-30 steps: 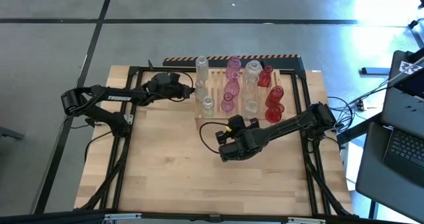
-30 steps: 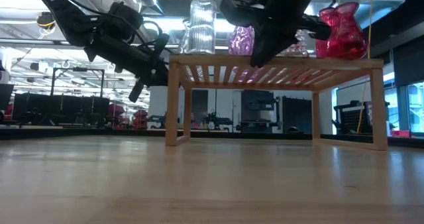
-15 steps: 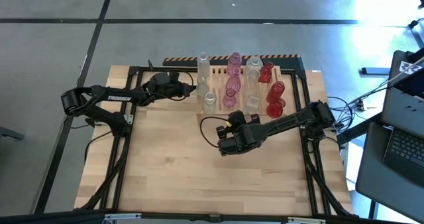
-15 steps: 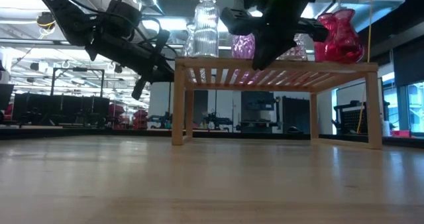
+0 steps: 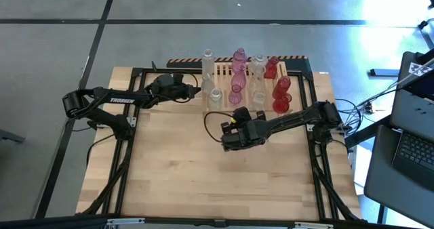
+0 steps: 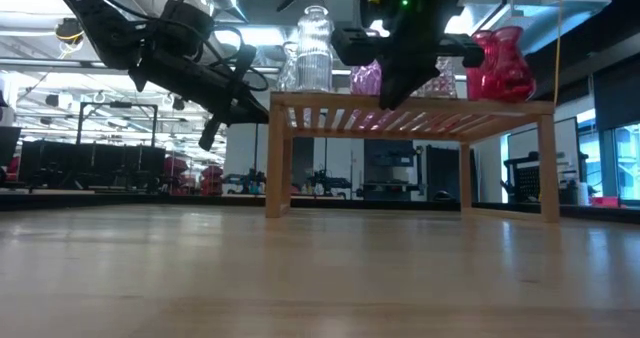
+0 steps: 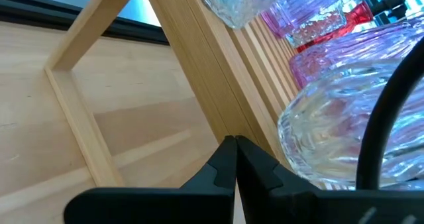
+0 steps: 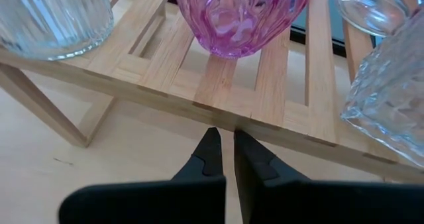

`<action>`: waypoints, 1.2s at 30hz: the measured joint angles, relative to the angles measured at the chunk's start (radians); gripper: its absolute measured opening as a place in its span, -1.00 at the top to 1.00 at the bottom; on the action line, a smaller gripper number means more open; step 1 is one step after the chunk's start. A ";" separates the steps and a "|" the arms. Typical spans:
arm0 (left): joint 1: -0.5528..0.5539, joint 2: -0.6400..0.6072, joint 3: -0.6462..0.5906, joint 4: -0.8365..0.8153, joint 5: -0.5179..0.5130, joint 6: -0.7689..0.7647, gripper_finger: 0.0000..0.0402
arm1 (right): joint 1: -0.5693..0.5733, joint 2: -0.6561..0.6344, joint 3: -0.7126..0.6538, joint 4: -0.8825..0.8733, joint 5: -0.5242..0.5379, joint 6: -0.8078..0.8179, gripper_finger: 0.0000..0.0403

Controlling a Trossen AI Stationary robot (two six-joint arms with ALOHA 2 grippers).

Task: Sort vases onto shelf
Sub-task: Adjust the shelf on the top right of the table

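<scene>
Your right gripper (image 8: 222, 151) has its fingers together and holds nothing; its tips sit at the front edge of the wooden shelf (image 5: 225, 70), directly below a pink vase (image 8: 238, 15) standing on the slats. In my judgement a closed tip at that edge suits nudging the rack rather than picking anything up, though contact itself cannot be confirmed. Your left gripper (image 7: 234, 159) is likewise pressed together and empty, its point close against the shelf's side rail at the left end, next to a clear ribbed vase (image 6: 315, 48); whether it touches the wood cannot be told. Every vase in sight is already on the shelf: clear ones (image 5: 211, 61) toward the left, then pink ones (image 5: 238, 70), then more clear ones, red ones (image 5: 279, 93) on the right. The grouping by colour suggests the sorting is essentially done, and no vase is seen on the plank tabletop (image 5: 183, 175). From table height the shelf stands level on its legs with the glass upright on top. Take care: the vases stand close together, so any bump to the rack could topple them.
</scene>
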 joint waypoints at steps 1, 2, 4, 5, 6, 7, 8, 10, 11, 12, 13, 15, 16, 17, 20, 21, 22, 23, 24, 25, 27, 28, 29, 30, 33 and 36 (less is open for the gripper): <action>0.000 0.000 0.000 0.000 -0.001 -0.005 1.00 | 0.000 0.000 0.000 0.000 0.001 0.000 1.00; 0.000 0.000 0.000 0.000 -0.002 -0.015 1.00 | 0.000 0.000 0.000 0.000 0.006 0.000 1.00; -0.002 0.000 0.000 0.000 -0.007 -0.019 1.00 | 0.000 0.000 0.000 0.000 0.008 0.000 1.00; -0.006 0.000 0.000 0.000 -0.015 -0.018 1.00 | 0.000 0.000 0.000 0.000 0.008 0.000 1.00; -0.012 0.000 0.000 0.000 -0.027 -0.018 1.00 | 0.000 0.000 0.000 0.000 0.008 0.000 1.00; -0.020 0.000 0.000 0.000 -0.037 -0.018 1.00 | 0.000 0.000 0.000 0.000 0.008 0.000 1.00; -0.029 0.000 0.000 0.000 -0.049 -0.018 1.00 | 0.000 0.000 0.000 0.000 0.008 0.000 1.00; -0.048 0.000 0.000 0.001 -0.081 -0.018 1.00 | 0.000 0.000 0.000 0.000 0.007 0.000 1.00; -0.057 0.000 0.000 0.001 -0.095 -0.018 1.00 | 0.000 0.000 0.000 0.000 0.007 0.000 1.00; -0.065 0.000 0.000 0.001 -0.113 -0.018 1.00 | 0.001 0.000 0.000 0.000 0.007 0.000 1.00; -0.073 0.000 0.000 0.001 -0.129 -0.018 1.00 | 0.001 0.000 0.000 0.001 0.007 0.000 1.00; -0.083 0.000 0.000 0.006 -0.149 -0.018 1.00 | 0.001 0.000 0.000 0.001 0.006 0.000 1.00; -0.087 0.000 0.000 0.008 -0.155 -0.018 1.00 | 0.001 0.000 0.000 0.001 0.005 -0.001 1.00; -0.089 0.000 0.000 0.012 -0.159 -0.018 1.00 | 0.002 0.000 0.000 0.001 0.005 -0.001 1.00; -0.090 0.000 0.000 0.016 -0.160 -0.022 1.00 | 0.002 0.000 0.000 0.001 0.004 -0.001 1.00; -0.091 0.000 0.000 0.018 -0.160 -0.022 1.00 | 0.002 0.000 0.000 0.001 0.004 -0.001 1.00; -0.091 0.000 0.000 0.018 -0.160 -0.022 1.00 | 0.002 0.000 0.000 0.001 0.003 -0.001 1.00; -0.092 0.000 0.000 0.020 -0.160 -0.023 1.00 | 0.002 0.000 0.000 0.001 0.003 -0.001 1.00; -0.095 0.000 0.000 0.022 -0.163 -0.023 1.00 | 0.002 0.000 0.000 0.001 0.003 -0.001 1.00; -0.097 0.000 0.000 0.023 -0.165 -0.023 1.00 | 0.002 0.000 0.000 0.001 0.003 -0.001 1.00; -0.104 0.000 0.000 0.023 -0.169 -0.023 1.00 | 0.002 0.000 0.000 0.001 0.003 -0.001 1.00; -0.107 0.000 0.000 0.023 -0.171 -0.023 1.00 | 0.002 0.000 0.000 0.002 0.005 -0.001 1.00; -0.111 0.001 0.000 0.026 -0.172 -0.023 1.00 | 0.002 0.000 0.000 0.003 0.005 -0.001 1.00; -0.115 0.007 0.000 0.034 -0.173 -0.023 1.00 | 0.002 0.000 0.000 0.004 0.004 -0.003 1.00; -0.126 0.029 0.000 0.068 -0.155 -0.036 1.00 | 0.002 0.000 0.000 0.045 0.004 -0.055 1.00; -0.143 0.064 0.000 0.118 -0.148 -0.062 1.00 | 0.003 0.000 0.000 0.093 0.005 -0.113 1.00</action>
